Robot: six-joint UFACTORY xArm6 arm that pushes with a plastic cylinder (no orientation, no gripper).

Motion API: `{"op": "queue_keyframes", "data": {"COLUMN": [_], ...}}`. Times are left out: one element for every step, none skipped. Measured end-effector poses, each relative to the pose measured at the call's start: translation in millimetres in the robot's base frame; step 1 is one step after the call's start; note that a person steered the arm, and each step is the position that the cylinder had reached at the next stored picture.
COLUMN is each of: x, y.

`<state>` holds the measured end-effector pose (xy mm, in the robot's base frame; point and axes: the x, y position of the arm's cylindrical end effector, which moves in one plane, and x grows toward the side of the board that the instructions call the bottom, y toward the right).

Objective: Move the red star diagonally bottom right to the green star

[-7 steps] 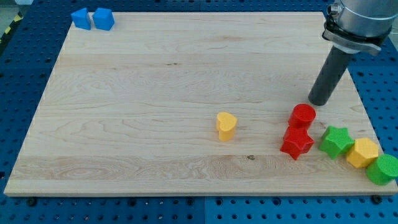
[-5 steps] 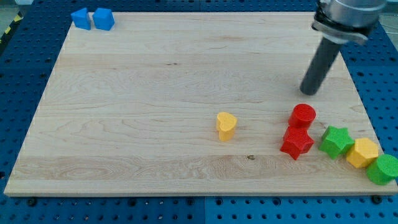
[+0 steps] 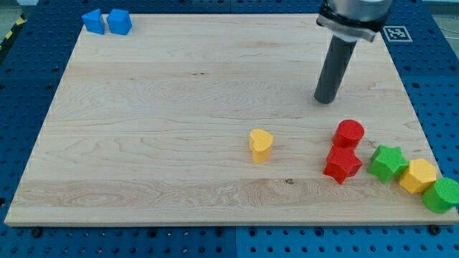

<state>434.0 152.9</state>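
Note:
The red star (image 3: 342, 165) lies near the board's lower right, touching the red round block (image 3: 349, 133) just above it. The green star (image 3: 388, 162) sits to the red star's right, a little in from the board's right edge. My tip (image 3: 325, 99) rests on the board above and a little left of the red round block, apart from every block.
A yellow hexagon block (image 3: 418, 175) and a green round block (image 3: 442, 195) lie right of the green star, on the board near its right edge. A yellow heart (image 3: 260, 145) sits left of the red blocks. Two blue blocks (image 3: 92, 21) (image 3: 119, 21) sit at the board's (image 3: 179, 86) top left.
My tip has moved to the left and slightly back across the board, away from the red round block. No block has moved.

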Motion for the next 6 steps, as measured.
{"op": "queue_keyframes", "data": {"x": [35.4,71.5,104.1,129.3,144.7,145.9], "y": [0.0,0.0,0.0,0.0,0.0,-3.8]}}
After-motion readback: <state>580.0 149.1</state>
